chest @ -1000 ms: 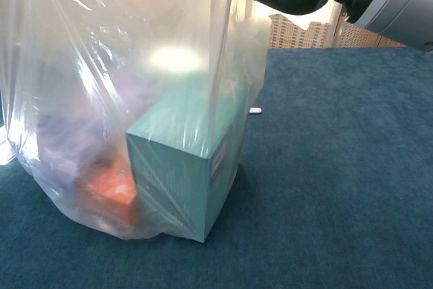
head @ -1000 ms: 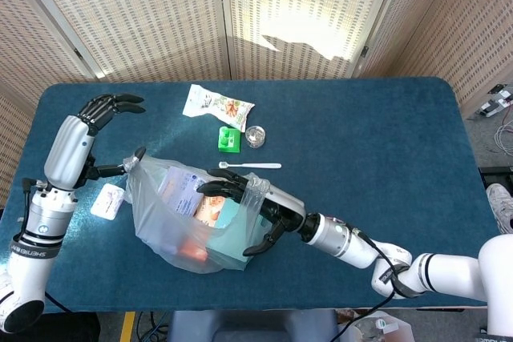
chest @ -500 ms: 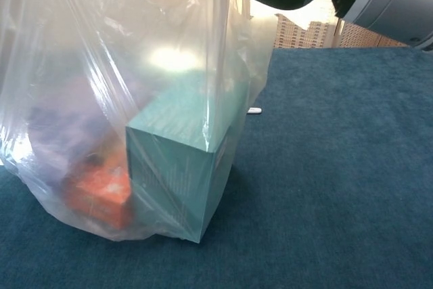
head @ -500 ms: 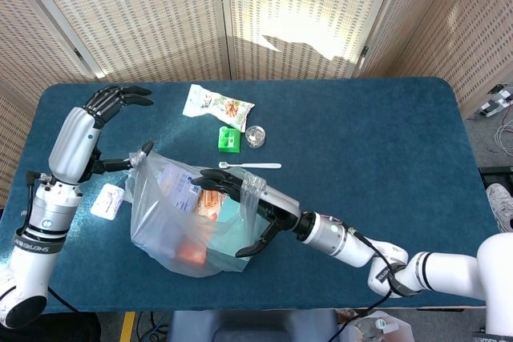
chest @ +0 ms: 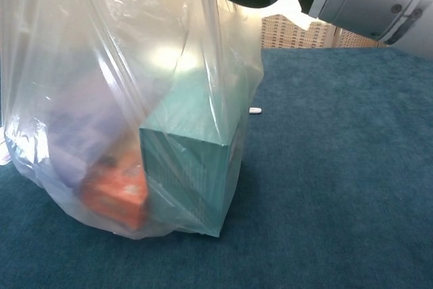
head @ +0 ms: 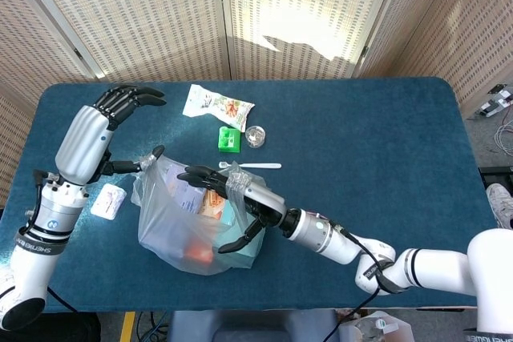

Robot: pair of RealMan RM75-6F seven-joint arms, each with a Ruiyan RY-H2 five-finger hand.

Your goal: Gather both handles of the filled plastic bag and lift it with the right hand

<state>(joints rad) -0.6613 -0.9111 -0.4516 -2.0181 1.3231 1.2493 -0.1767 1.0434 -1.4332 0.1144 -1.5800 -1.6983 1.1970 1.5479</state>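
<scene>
Right hand (head: 232, 202) fingers spread, hooked through plastic bag (head: 172, 226) handle (head: 235, 182), left hand (head: 108, 118) open beside it

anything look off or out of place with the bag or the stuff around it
Nothing spilled or damaged. The plastic bag rests on the table with one handle hooked on each hand, and the teal box stands upright inside.

Clear filled plastic bag (head: 188, 222) — upright, mid-table
</scene>
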